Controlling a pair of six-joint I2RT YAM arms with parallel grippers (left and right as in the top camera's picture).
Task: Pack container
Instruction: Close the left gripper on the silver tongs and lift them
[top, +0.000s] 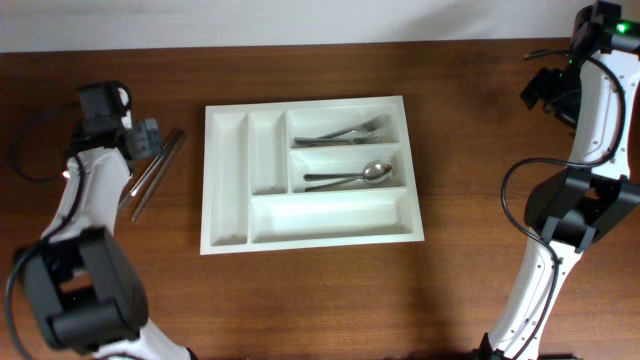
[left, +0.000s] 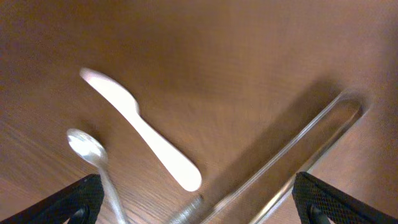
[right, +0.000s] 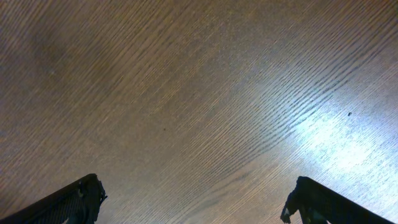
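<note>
White container (top: 228, 180) sits flat mid-table; forks (top: 345, 132) and spoons (top: 350, 176) are in two right-hand compartments, the rest bare, so packing looks partly done. Left gripper (top: 148, 135) hovers over loose cutlery (top: 155, 178) just left of the container, fingers spread wide, holding nothing. Step in hand reads as a pick: choose one piece — the knife (left: 146, 134) lies apart from its neighbours — and close low against the wood. Right gripper (right: 196, 199) parted and empty, far right over bare table (right: 186, 93) — open room round the container
</note>
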